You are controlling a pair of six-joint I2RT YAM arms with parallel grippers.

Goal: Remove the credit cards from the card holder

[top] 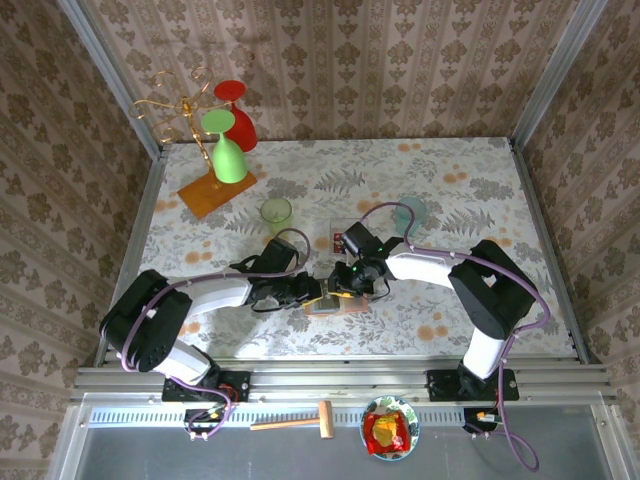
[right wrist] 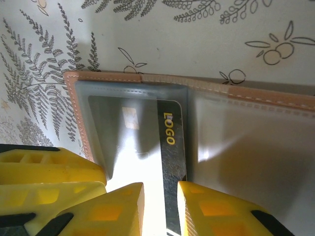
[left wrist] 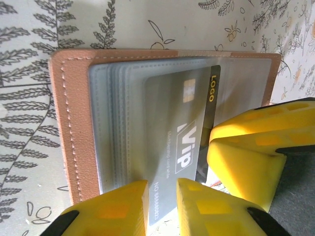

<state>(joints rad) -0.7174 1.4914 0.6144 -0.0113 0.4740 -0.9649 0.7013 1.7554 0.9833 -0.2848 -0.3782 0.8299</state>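
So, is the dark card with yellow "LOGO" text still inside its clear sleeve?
Partly out: the dark plastic card sticks past the clear sleeve edge.

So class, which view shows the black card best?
Left wrist: the card shows its lettering through the clear sleeve. Right wrist shows a narrower strip of it; from the top view the arms hide part of it.

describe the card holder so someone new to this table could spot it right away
On the floral table, look near the front edge where both grippers meet. The card holder lies open there, a flat tan wallet with clear sleeves, one holding a dark card marked VIP and LOGO.
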